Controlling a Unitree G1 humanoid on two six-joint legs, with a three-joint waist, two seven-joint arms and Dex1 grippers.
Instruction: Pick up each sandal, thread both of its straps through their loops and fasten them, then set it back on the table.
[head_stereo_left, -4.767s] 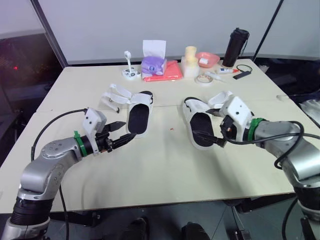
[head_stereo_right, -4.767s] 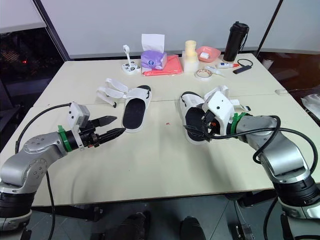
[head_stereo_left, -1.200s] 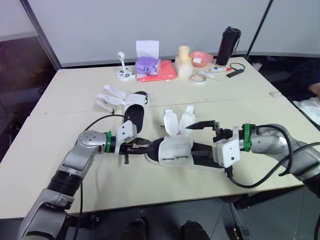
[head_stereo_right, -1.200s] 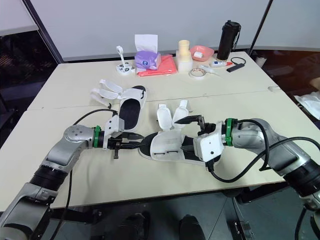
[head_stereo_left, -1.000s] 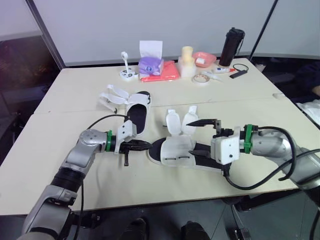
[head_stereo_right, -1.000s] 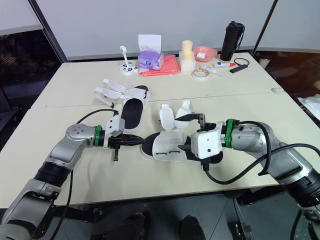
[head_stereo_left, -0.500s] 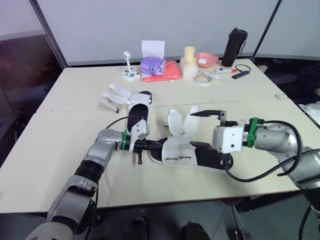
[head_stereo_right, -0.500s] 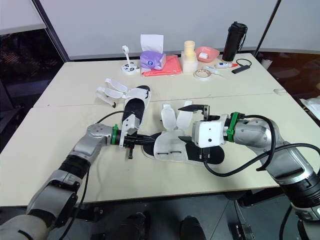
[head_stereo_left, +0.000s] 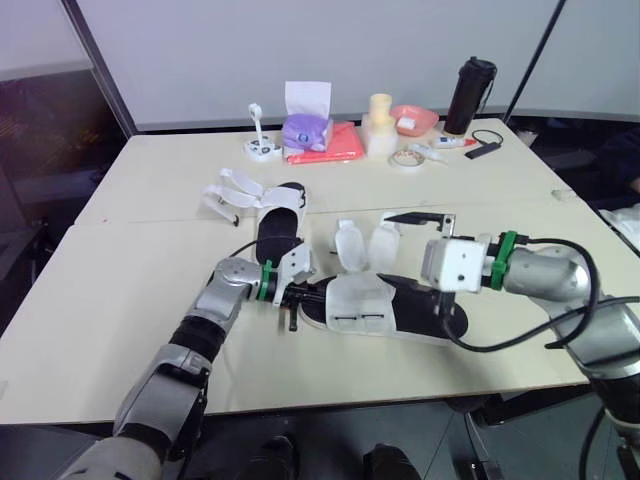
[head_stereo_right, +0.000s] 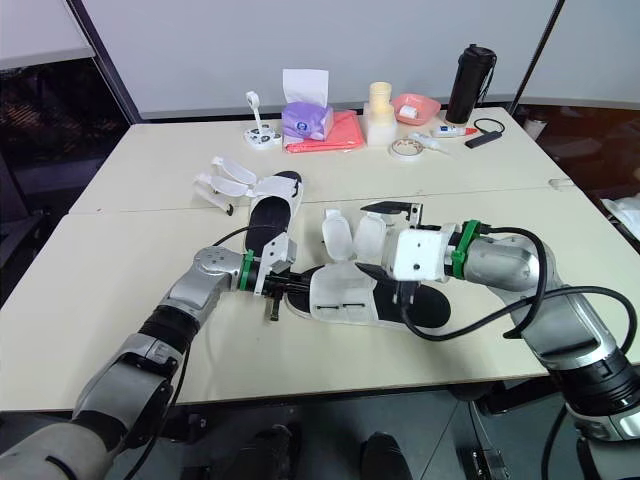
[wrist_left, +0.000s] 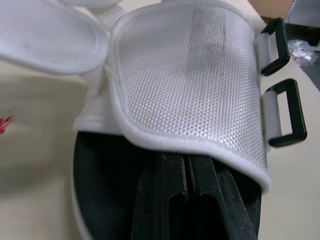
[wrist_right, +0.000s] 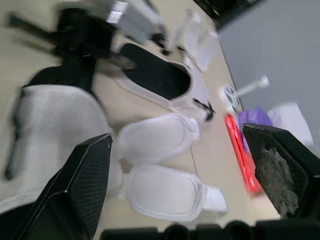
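Note:
One sandal (head_stereo_left: 375, 308), with a white mesh upper and a black sole, lies flat in the middle of the table (head_stereo_left: 120, 290). Its two strap flaps (head_stereo_left: 365, 245) hang loose, and its two black loops (wrist_left: 281, 115) are empty. My left gripper (head_stereo_left: 298, 293) is shut, its tips lying on the black footbed at the toe, under the mesh upper (wrist_left: 190, 75). My right gripper (head_stereo_right: 398, 255) stands wide open over the heel end, one finger above and one down by the sole. The flaps (wrist_right: 160, 137) lie between its fingers. The second sandal (head_stereo_left: 277, 228) lies behind, straps (head_stereo_left: 232, 190) undone.
Along the table's back edge stand a purple tissue box (head_stereo_left: 306, 130), a red cloth (head_stereo_left: 335, 143), a cream stack (head_stereo_left: 380, 122), a pink bowl (head_stereo_left: 412, 118), a tape roll (head_stereo_left: 405, 158), a black bottle (head_stereo_left: 470, 95) and a small white stand (head_stereo_left: 260, 147).
My left gripper has slid right, in to the sandal's toe and under the mesh upper. My right gripper has risen a little over the heel and stays open.

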